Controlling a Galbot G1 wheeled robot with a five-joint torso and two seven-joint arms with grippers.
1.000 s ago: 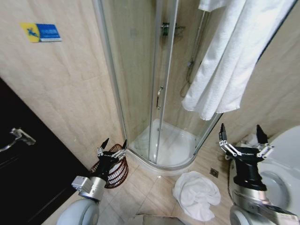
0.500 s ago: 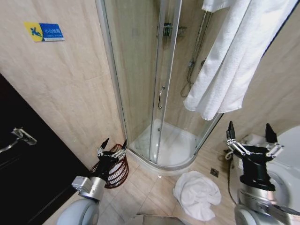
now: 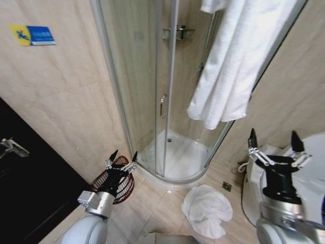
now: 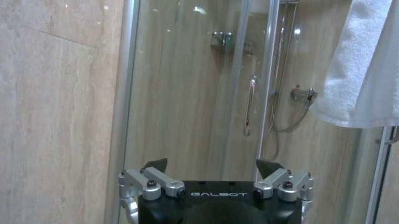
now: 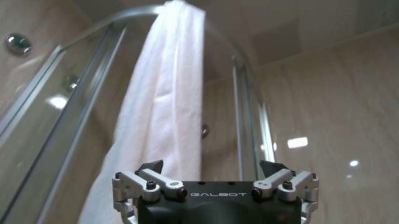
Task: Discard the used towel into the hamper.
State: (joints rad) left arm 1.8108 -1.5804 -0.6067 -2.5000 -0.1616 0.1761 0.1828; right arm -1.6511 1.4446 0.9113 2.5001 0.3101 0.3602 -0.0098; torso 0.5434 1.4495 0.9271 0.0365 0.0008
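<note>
Left claw (image 3: 122, 157) hangs with fingers apart just above the hamper (image 3: 112, 184) by the wall; the crumpled towel (image 3: 206, 209) lies on the floor tiles between; right claw (image 3: 274, 145) raised, fingers spread wide, holding nothing.

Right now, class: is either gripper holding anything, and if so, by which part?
Nothing is held. The left gripper and right gripper are both open and empty; the towel lies crumpled on the floor, near the hamper.
</note>
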